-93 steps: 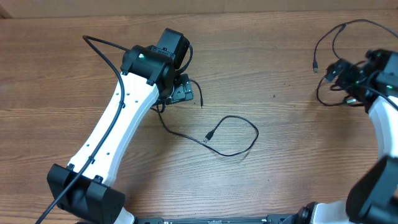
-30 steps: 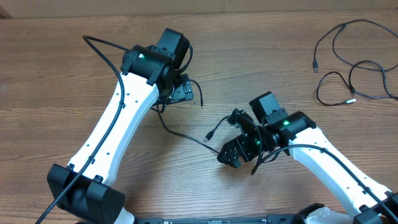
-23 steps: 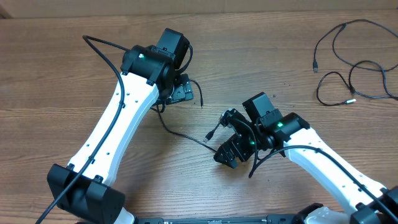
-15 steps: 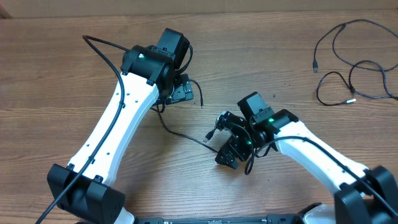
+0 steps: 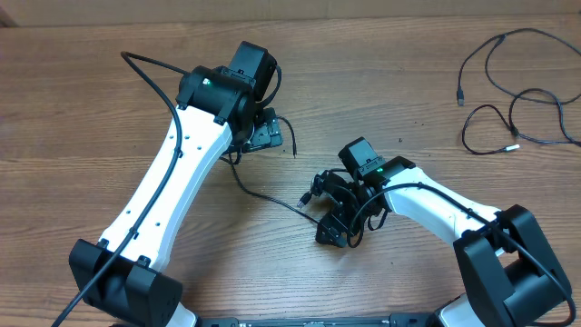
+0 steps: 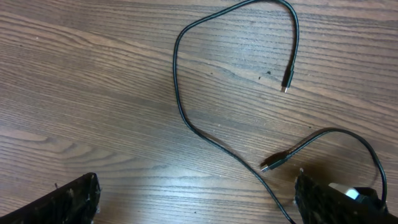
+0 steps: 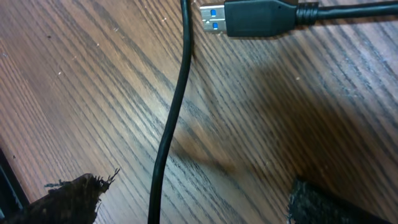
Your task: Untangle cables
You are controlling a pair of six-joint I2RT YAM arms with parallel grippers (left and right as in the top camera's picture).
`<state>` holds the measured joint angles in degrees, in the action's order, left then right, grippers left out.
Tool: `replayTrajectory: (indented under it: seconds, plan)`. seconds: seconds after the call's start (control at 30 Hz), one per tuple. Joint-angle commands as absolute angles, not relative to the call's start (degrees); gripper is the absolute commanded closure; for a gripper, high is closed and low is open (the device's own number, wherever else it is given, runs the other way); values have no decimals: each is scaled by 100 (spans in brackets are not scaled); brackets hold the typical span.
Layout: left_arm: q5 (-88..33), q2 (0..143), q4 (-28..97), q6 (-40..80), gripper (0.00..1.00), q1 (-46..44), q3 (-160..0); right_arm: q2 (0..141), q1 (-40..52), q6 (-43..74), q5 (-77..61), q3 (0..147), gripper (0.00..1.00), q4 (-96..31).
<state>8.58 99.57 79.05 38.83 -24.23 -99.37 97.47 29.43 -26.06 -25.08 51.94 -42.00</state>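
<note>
Overhead: the left gripper [image 5: 266, 134] sits at about eleven o'clock from the table's [image 5: 91, 109] middle, jaws apart. A thin black cable [image 5: 259, 193] runs out from under it toward five o'clock. The right gripper [image 5: 327, 210], near the centre, hangs over that cable's far end with jaws spread wide. The plug [image 5: 309, 194] lies just at its nine o'clock side. The other cables [image 5: 508, 91] lie loose at two o'clock, well apart from both arms.

Left wrist: the cable [image 6: 180, 106] loops across the wood from twelve o'clock down to five o'clock. One small end [image 6: 286, 82] is at one o'clock and the plug [image 6: 273, 163] at four o'clock. The fingers [image 6: 68, 199] stand wide apart at the bottom corners, holding nothing.

Right wrist: the plug [image 7: 249, 17], blue inside, lies at twelve o'clock. The cable [image 7: 176, 109] runs from there down to seven o'clock. It lies on the wood between the two spread fingers [image 7: 71, 196], neither of which presses it
</note>
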Motion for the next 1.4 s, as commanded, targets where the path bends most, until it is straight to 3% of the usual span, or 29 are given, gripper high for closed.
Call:
replayTrajectory:
  seconds: [0.0,0.1,0.37,0.43,0.67,0.7,1.37]
  plan:
    - [829,9998,7902,3811,0,-2401,-9946,9813,3153,-2755,-2510,5137,4,-4115]
    - [829,9998,7900,3811,0,-2401,-9946,9813,3350,-2755,-2510,5137,4,-3997]
    - [832,9998,7900,3813,0,-2401,-9946,9813,3719,-2751,-2488,5137,24,-3717]
    - [832,9998,7900,3813,0,-2401,-9946,9813,3717,-2753,-2486,5137,35,-3684]
    - [829,9998,7900,3813,0,-2401,-9946,9813,3717,-2751,-2486,5137,93,-3590]
    - [829,9998,7900,3813,0,-2401,-9946,9813,3717,-2749,-2486,5137,96,-3581]
    - [829,9998,7900,3811,0,-2401,-9946,9533,3258,-1614,-2486,5356,96,-3494]
